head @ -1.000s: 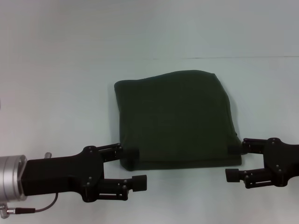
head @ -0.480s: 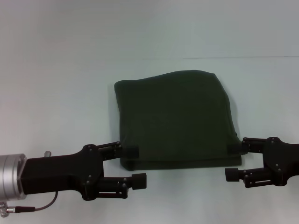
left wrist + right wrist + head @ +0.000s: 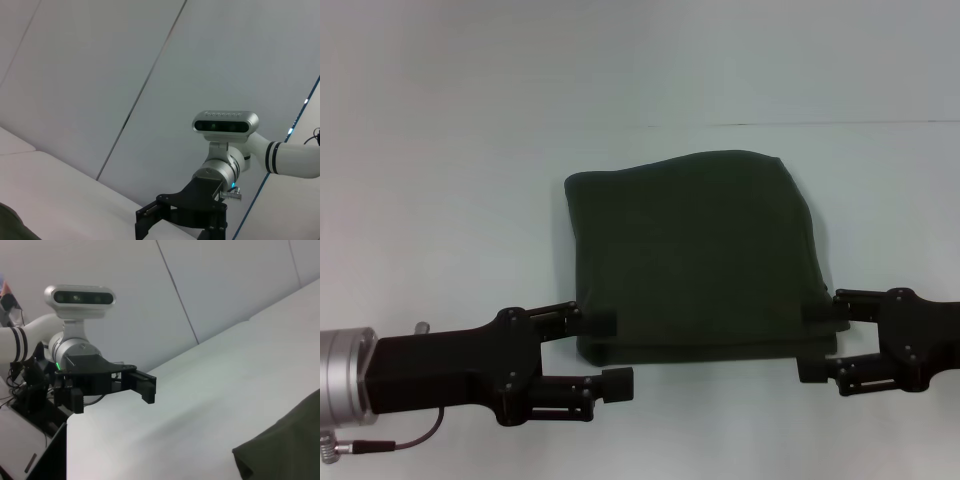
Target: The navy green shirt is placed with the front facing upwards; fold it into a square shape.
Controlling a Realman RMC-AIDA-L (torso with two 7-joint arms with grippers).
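The navy green shirt (image 3: 695, 255) lies folded into a rough square on the white table (image 3: 450, 200), plain fabric facing up. At its near left corner my left gripper (image 3: 605, 353) stands open, one finger above the shirt's edge and the other above the table in front of it. At the near right corner my right gripper (image 3: 815, 341) is open in the same way. In the left wrist view a corner of the shirt (image 3: 10, 226) shows, with the right gripper (image 3: 150, 220) farther off. In the right wrist view the shirt (image 3: 285, 445) shows, and beyond it the left gripper (image 3: 142, 385).
A thin seam line (image 3: 800, 124) crosses the table behind the shirt. Bare white tabletop surrounds the shirt on all sides. A grey cable (image 3: 390, 445) hangs by the left arm's wrist at the near left.
The right gripper has crept a little left and away from me, closer to the shirt's near right corner. The left gripper has shifted only slightly. The shirt has not moved.
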